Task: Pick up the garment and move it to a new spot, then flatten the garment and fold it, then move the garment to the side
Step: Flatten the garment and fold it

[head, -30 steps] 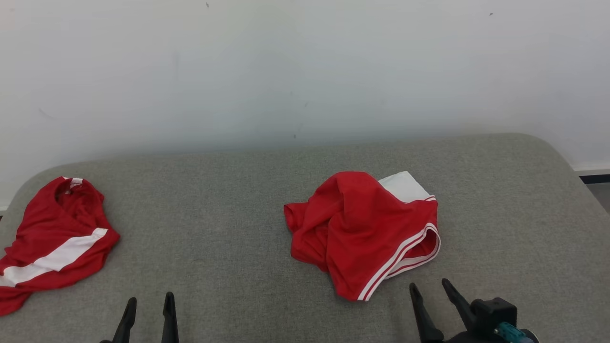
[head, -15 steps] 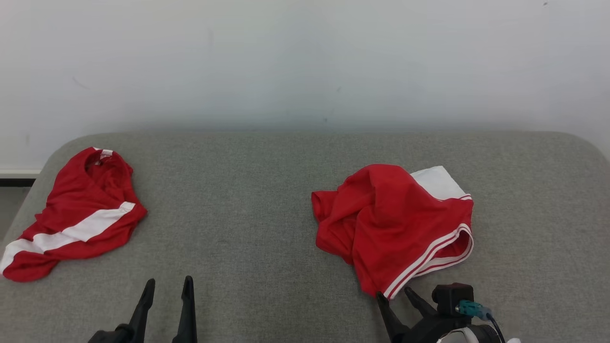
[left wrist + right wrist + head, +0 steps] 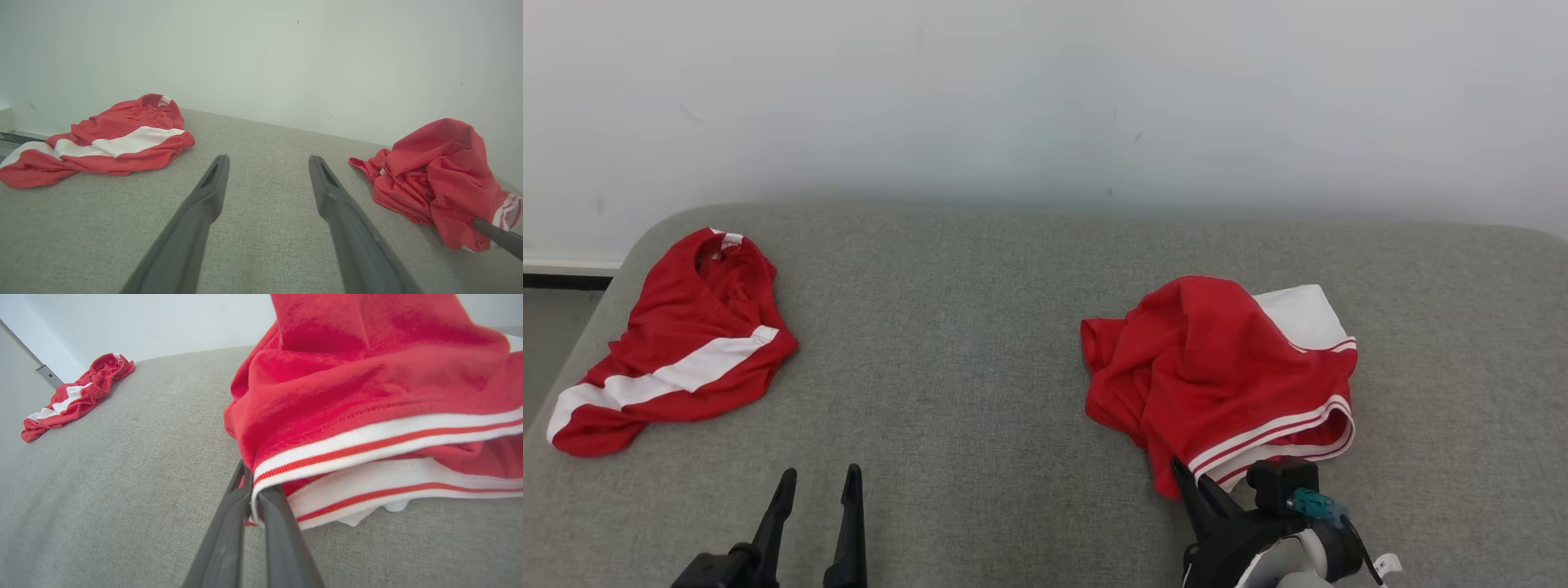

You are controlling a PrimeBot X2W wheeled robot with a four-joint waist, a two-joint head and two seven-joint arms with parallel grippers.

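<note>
Dealing with the crumpled red fabric garment with white-striped hem (image 3: 1217, 359), heaped right of centre on the grey fabric-covered worktop (image 3: 980, 327). Pinched at its near-left hem corner by the right gripper (image 3: 252, 489), fingers (image 3: 220, 547) drawn together on the striped band, cloth caught between them. Bulk beyond and to the right of those fingertips, so probably a lift up and away, trailing the heap behind that corner. No clear long axis in such a heap; hem band running off rightward from the pinch. Far nearer to the right arm than to the left gripper (image 3: 821, 478), well apart to the left, fingers spread, holding nothing above bare fabric. Second red garment with a white band (image 3: 678, 343) near the far left edge, untouched. No brand or legible writing anywhere; small white tag (image 3: 1387, 563) by the right wrist, too small to read.
</note>
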